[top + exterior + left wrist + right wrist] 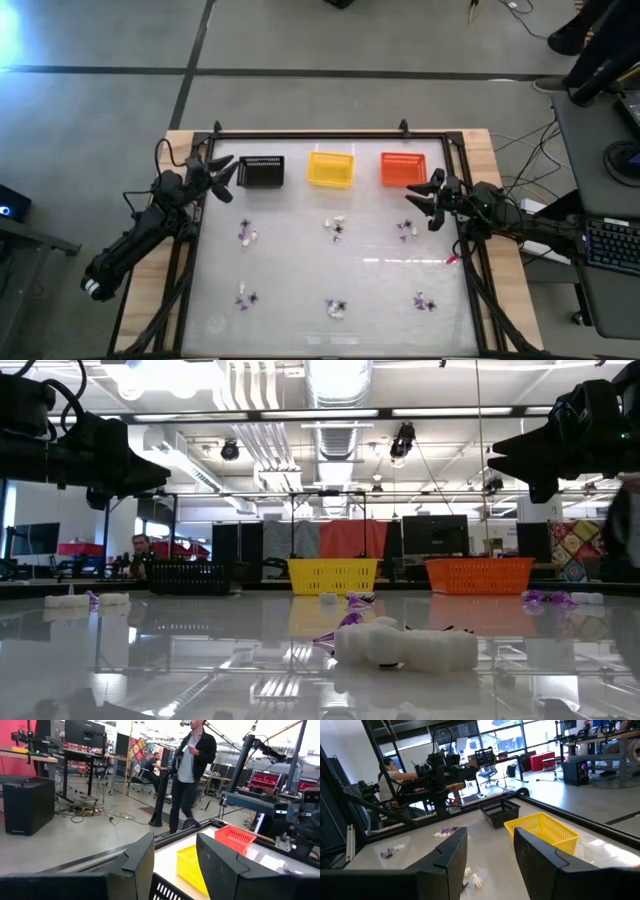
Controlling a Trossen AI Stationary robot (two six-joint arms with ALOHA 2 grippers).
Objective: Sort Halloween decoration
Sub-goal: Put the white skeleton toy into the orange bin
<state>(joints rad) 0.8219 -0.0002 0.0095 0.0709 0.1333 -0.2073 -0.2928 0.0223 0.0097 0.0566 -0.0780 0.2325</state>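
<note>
Six small clusters of Halloween decoration lie on the table in two rows of three, well apart, apparently laid out for picking. Each cluster mixes tiny purple, black and white trinkets; nearest the low camera sit knobbly white pieces with a purple one. Farther back, both arms wait raised at the table's sides, left gripper and right gripper parted and empty. Along the far edge stand the black basket, yellow basket and orange basket, presumably one per colour group.
</note>
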